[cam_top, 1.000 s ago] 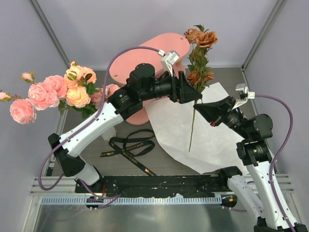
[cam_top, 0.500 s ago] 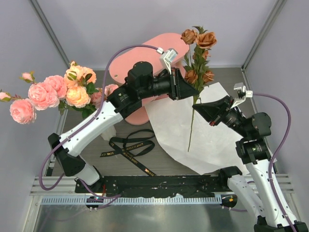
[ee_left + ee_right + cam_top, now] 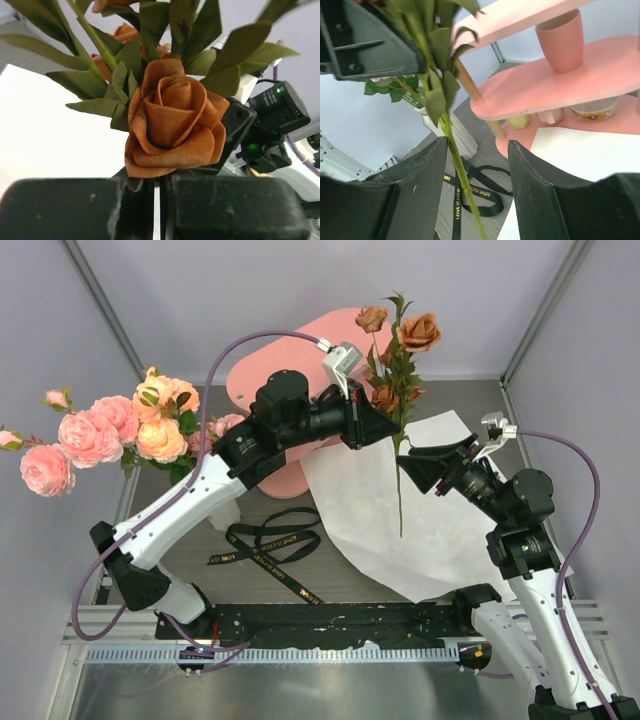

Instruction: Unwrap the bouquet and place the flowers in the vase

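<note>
The left arm (image 3: 200, 495) rises from its base at the near left and stretches diagonally up and to the right, its wrist level in front of the pink shelf (image 3: 300, 350). The left jaws are closed on the stem of the rust-brown rose spray (image 3: 400, 370), just below the lower blooms. The left wrist view shows the two pads pressed almost together under one orange-brown rose, with the green stem passing out of sight behind the rose.

The spray stands nearly upright in the air. Its blooms and leaves are above the wrist, and its bare stem hangs free over the white wrapping paper (image 3: 370, 510).

The right arm (image 3: 525, 540) comes up from the near right and bends at the elbow, its forearm pointing left toward the same stem a little lower down. The right jaws stand apart, and the stem runs down between them close to one finger. Whether it touches that finger cannot be told.

Pink and peach roses (image 3: 100, 435) lean out to the far left from the ribbed white vase (image 3: 465, 140). A black ribbon (image 3: 262, 545) lies loose on the grey counter (image 3: 480, 405) beside the paper.
</note>
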`<state>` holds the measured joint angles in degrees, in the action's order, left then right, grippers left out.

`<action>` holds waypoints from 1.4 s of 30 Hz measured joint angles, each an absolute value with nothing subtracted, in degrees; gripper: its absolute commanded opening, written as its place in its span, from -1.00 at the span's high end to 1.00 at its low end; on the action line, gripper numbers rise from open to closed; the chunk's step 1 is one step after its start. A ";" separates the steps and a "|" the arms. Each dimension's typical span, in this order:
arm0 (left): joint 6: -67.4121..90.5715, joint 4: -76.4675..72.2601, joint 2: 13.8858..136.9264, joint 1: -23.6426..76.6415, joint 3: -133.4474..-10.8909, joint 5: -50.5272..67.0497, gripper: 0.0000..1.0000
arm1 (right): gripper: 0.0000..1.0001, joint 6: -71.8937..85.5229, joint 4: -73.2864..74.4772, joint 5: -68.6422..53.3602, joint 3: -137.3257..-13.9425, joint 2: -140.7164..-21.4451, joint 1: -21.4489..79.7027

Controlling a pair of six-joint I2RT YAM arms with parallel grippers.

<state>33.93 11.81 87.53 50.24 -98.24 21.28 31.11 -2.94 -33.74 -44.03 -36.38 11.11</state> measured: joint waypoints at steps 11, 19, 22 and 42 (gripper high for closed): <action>14.15 19.86 69.95 50.22 -94.02 13.67 1.00 | -0.13 28.16 3.99 -24.45 -44.03 -37.69 11.22; 0.71 23.51 56.95 50.22 -90.32 3.09 1.00 | -0.13 28.16 4.91 -22.92 -43.35 -39.16 11.22; -3.73 26.48 55.46 50.22 -91.31 -1.48 1.00 | -0.13 28.16 5.34 -22.57 -42.92 -39.38 11.22; -15.81 34.57 39.18 50.22 -85.60 -8.45 1.00 | -0.13 28.40 5.82 -21.71 -42.46 -40.38 11.14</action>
